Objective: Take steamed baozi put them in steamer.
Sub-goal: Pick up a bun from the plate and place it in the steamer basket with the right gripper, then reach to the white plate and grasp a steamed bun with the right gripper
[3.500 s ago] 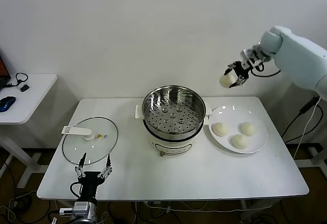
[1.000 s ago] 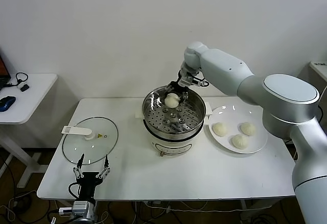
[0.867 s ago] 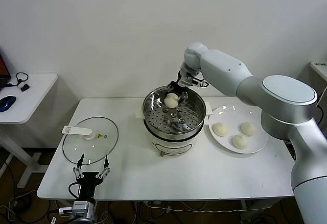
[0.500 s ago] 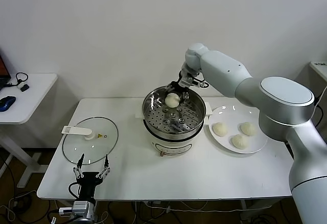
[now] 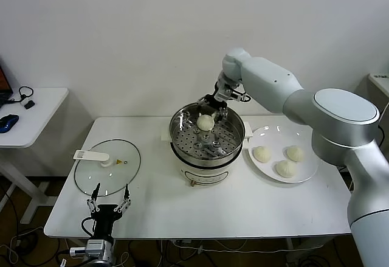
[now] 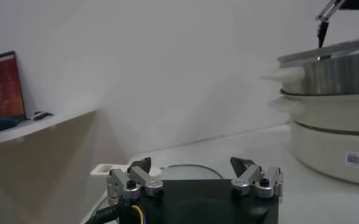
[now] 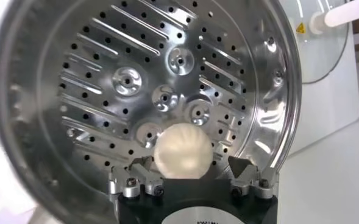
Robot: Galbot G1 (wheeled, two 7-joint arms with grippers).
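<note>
One baozi (image 5: pixel 205 121) lies on the perforated floor of the steamer (image 5: pixel 182 120), near its back wall. My right gripper (image 5: pixel 214 105) hangs just above it at the back rim, open. In the right wrist view the baozi (image 7: pixel 182 159) sits free between the spread fingertips (image 7: pixel 139 165), with a gap on each side. Three more baozi (image 5: pixel 262 154) (image 5: pixel 295 153) (image 5: pixel 284 168) rest on the white plate (image 5: pixel 302 176) to the steamer's right. My left gripper (image 5: pixel 110 204) is parked at the table's front left, open and empty.
A round glass lid (image 5: pixel 107 166) with a white handle lies flat left of the steamer, just behind the left gripper (image 6: pixel 192 164). The steamer sits on a white cooker base (image 5: pixel 206 173). A side desk (image 5: pixel 30 115) stands at the far left.
The right gripper's jaws have spread and let go of the baozi, which now rests on the steamer floor. The gripper has moved lower. The left arm has not moved.
</note>
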